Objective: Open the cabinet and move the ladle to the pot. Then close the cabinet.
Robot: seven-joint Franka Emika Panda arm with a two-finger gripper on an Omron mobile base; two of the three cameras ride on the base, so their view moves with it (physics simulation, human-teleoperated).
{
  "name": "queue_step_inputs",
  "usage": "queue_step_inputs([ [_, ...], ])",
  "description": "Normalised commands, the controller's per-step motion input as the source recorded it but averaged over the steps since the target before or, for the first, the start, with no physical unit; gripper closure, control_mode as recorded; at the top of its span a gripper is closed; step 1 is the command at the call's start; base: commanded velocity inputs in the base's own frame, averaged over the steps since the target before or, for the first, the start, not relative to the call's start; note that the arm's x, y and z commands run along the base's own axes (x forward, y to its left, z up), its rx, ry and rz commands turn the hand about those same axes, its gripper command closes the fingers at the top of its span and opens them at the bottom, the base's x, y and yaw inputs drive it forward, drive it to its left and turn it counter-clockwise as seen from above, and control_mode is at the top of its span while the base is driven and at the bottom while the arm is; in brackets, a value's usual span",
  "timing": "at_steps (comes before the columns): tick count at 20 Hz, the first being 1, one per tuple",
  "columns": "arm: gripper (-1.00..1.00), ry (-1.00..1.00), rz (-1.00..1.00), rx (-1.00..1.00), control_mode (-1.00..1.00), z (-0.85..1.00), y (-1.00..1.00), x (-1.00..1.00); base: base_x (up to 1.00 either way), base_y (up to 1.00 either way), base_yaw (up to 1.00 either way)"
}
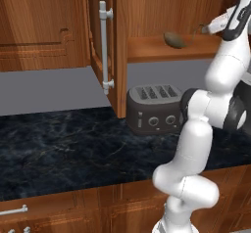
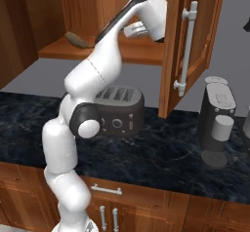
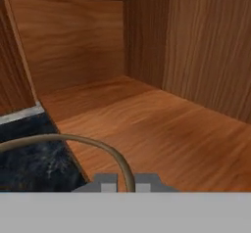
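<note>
Gripper (image 3: 126,182) pinches the ladle (image 3: 73,144) handle inside the open cabinet (image 1: 162,48).

Its two fingertips are nearly shut on the thin curved handle; the ladle's bowl hangs just above the shelf, over the toaster (image 1: 154,108) on the counter (image 1: 63,149).

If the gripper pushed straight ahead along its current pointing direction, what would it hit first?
Judging by the hand view, the gripper, shut on the slim grey-brown ladle, points into the brown wooden wall cabinet. Nothing stands ahead on the shelf; it would probably meet the cabinet's inner back corner first, though depth is unclear.
</note>
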Motion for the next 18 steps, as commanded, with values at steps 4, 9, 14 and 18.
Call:
queue_step_inputs([
  [4, 1.00, -0.38, -0.19, -0.03, -1.00, -0.44, 0.92, -1.00, 0.00, 0.00, 0.00],
  [9, 1.00, -0.38, -0.20, -0.06, -1.00, -0.39, 0.86, -1.00, 0.00, 0.00, 0.00],
  [14, 1.00, -0.36, -0.22, -0.09, -1.00, -0.02, 0.67, -0.97, 0.00, 0.00, 0.00],
  [18, 1.00, -0.27, -0.23, -0.10, -1.00, 0.00, 0.42, -0.87, 0.00, 0.00, 0.00],
])
